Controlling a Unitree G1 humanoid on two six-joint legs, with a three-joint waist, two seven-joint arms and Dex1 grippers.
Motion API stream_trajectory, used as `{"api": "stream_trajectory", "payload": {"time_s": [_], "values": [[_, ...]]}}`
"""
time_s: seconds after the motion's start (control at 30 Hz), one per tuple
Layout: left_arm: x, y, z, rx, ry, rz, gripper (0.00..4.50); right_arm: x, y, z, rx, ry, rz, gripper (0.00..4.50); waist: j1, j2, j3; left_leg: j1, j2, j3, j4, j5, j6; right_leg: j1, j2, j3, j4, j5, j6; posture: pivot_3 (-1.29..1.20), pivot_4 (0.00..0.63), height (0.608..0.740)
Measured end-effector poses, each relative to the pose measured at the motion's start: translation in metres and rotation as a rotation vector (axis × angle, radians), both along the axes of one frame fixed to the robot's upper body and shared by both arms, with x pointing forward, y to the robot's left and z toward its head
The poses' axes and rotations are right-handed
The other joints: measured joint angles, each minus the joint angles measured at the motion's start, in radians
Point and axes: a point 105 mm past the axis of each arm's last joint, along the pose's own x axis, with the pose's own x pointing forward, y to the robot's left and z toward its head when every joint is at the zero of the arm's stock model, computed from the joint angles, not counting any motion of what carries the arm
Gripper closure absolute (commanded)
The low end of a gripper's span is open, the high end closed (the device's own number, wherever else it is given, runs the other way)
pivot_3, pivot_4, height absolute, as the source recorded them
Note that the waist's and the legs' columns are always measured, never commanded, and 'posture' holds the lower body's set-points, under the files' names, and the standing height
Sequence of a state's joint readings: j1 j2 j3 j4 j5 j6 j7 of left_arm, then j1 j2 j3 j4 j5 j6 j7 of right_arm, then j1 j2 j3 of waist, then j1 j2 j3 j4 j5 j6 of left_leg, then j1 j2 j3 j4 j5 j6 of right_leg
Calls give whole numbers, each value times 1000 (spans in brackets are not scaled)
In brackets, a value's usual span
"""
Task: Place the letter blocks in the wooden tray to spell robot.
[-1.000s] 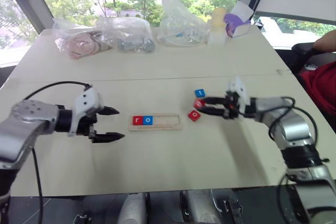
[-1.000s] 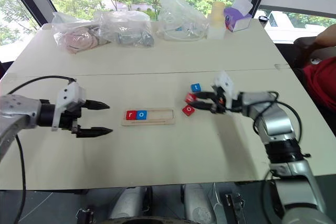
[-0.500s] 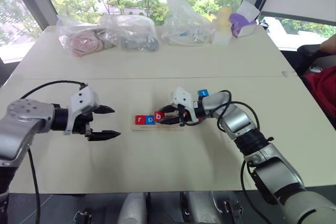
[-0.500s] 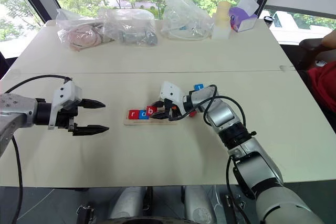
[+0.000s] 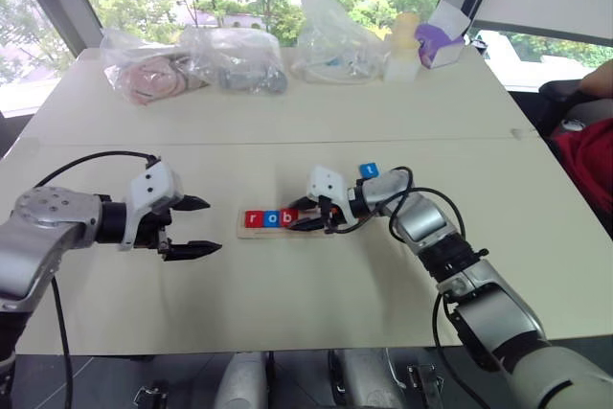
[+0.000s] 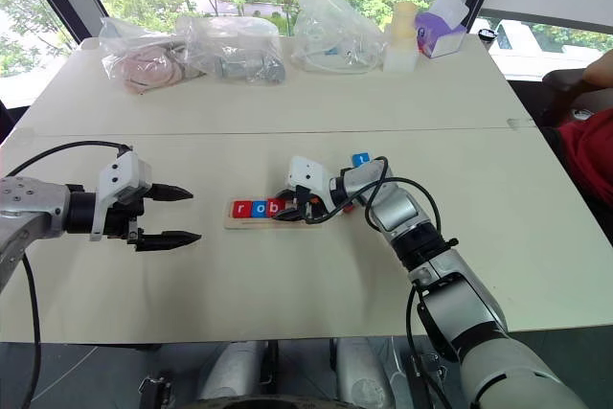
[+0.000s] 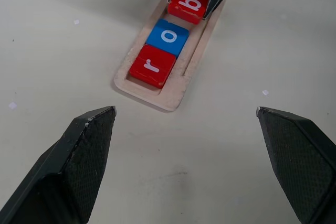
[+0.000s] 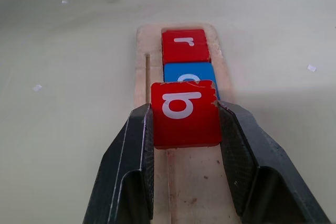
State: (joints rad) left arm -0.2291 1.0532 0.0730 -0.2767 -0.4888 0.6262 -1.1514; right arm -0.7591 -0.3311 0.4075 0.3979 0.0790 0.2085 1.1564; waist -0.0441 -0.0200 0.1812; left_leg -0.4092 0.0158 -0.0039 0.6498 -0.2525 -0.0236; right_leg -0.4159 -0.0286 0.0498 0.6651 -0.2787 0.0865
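Head cameras: a cream table (image 5: 287,304) carries the wooden tray (image 5: 316,232) near its middle, with a red r block (image 5: 254,219), a blue o block (image 5: 271,218) and a red b block (image 5: 289,217) in a row at the tray's left end. The right tool (image 5: 299,215) lies over the tray, clamped on the b block. A blue t block (image 5: 369,170) sits on the table just beyond the right arm. The left tool (image 5: 199,227) hovers well left of the tray, its fingers spread wide and holding nothing. Along the table's far edge lie clear plastic bags (image 5: 196,62), a pale bottle (image 5: 399,45) and a purple-and-white box (image 5: 439,31). Behind them, windows (image 5: 153,7) show green trees. A person's red sleeve (image 5: 589,155) shows at the right edge.

Left wrist camera: the left tool's black fingertips (image 7: 89,145) stand far apart above bare table, and the tray (image 7: 168,98) lies between and beyond them. The r block (image 7: 153,65) and o block (image 7: 168,37) lie flat in the slot; the b block (image 7: 188,4) sits between the right tool's fingers.

Right wrist camera: the right tool's fingers (image 8: 131,166) press both sides of the b block (image 8: 185,113), which is tilted over the tray's slot, its front edge overlapping the o block (image 8: 190,73). The r block (image 8: 184,45) lies at the end of the tray (image 8: 142,51).
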Motion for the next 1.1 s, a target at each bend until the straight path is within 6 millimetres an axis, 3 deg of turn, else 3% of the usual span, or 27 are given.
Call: {"api": "stream_trajectory", "payload": {"time_s": [0.2, 0.37, 0.43, 0.63, 0.87, 1.1], "values": [[1, -2, 0, -11, -4, 0, 0, 2, 0, -3, -13, 1, -6, 3352, 0, 0, 0, 0, 0, 0, 0, 0, 0, 0, 0, 0, 0, 0, 0, 0, 150, 735], [2, -3, 1, -15, -12, 3, 0, 3, 2, -5, -6, 10, -15, 748, 0, 0, 0, 0, 0, 0, 0, 0, 0, 0, 0, 0, 0, 0, 0, 0, 150, 735], [3, -3, 2, -14, -16, 3, 0, 4, 3, -5, -3, 10, -17, 59, 0, 0, 0, 0, 0, 0, 0, 0, 0, 0, 0, 0, 0, 0, 0, 0, 150, 735], [3, -3, 2, -14, -19, 4, 0, 8, -6, 5, 10, -24, -51, 59, 0, 0, 0, 0, 0, 0, 0, 0, 0, 0, 0, 0, 0, 0, 0, 0, 150, 735], [0, -16, 6, -75, -12, -21, 0, 11, -57, 53, 144, -91, -291, 59, 8, 0, 0, 0, 0, -1, 0, 0, 0, 1, -1, 0, -1, 0, 0, 0, 150, 735], [-2, -47, 21, -193, -24, -108, 0, -1, -103, 35, 213, 2, -694, 59, 2, 0, 0, 1, 0, -1, 0, 0, 0, 1, 1, 0, 0, 0, 0, 0, 150, 735]]}}
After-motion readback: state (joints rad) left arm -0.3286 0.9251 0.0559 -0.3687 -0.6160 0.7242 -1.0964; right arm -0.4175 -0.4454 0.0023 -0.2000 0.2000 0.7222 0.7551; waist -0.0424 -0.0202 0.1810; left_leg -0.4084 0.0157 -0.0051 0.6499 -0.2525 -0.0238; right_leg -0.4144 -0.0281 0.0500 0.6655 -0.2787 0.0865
